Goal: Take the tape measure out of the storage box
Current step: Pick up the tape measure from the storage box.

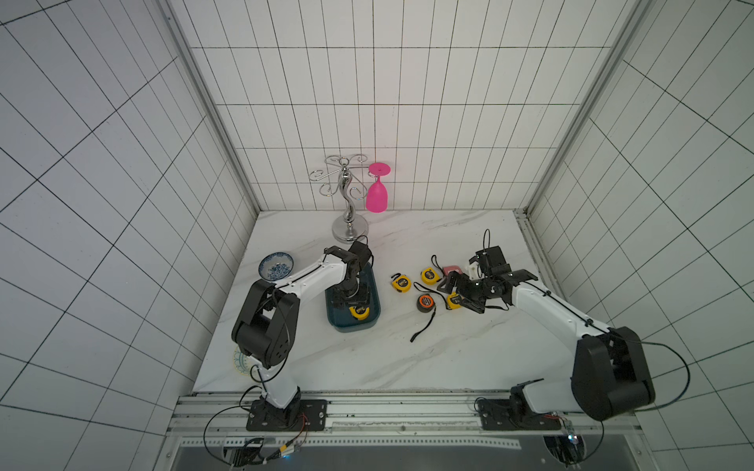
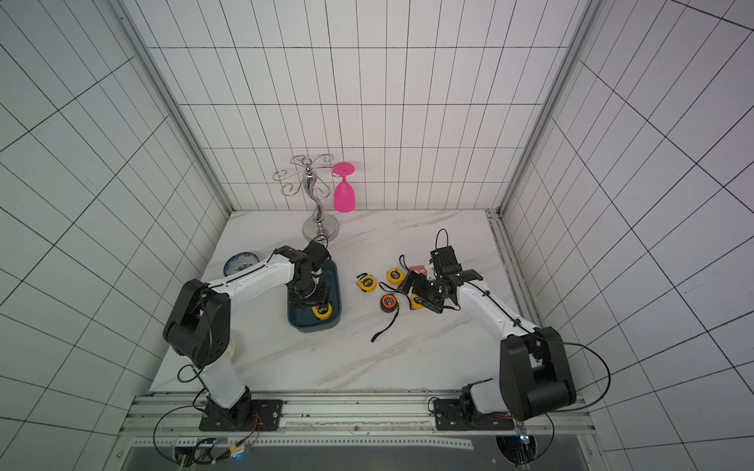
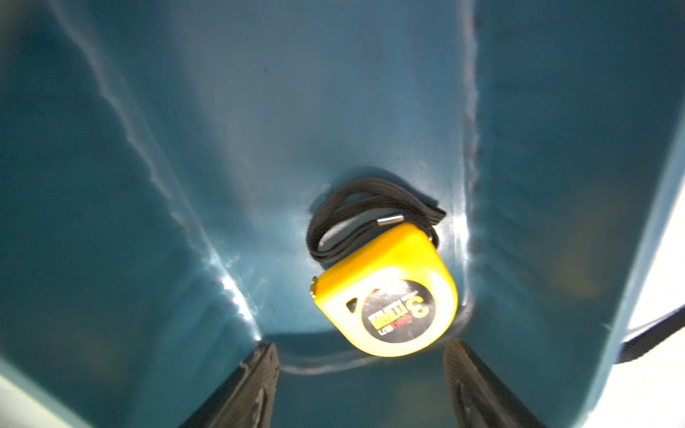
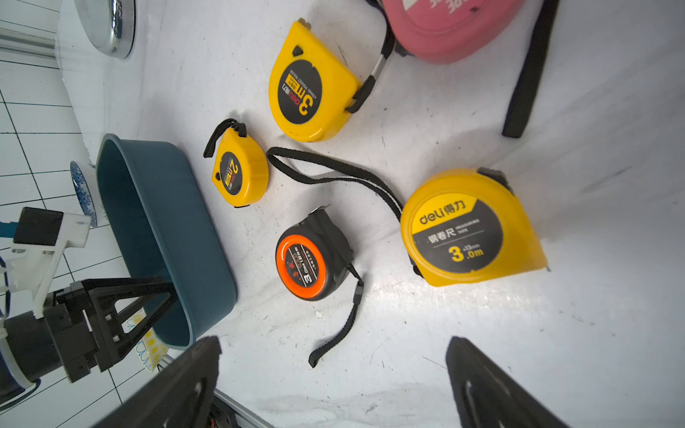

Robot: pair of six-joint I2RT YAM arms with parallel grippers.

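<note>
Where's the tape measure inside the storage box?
In a top view, the yellow tape measure lies in the storage box's near end, just ahead of the left gripper.

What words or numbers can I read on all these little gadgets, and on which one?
"deli 得力", "钢卷尺", "3.0m": big yellow tape
"3m", "deli": middle yellow tape
"2m": small yellow tape
"3": black tape; the rest is too small to read
"3m": boxed tape; the small print is blurred
Pink tape: whitish print cut off, unreadable
</note>
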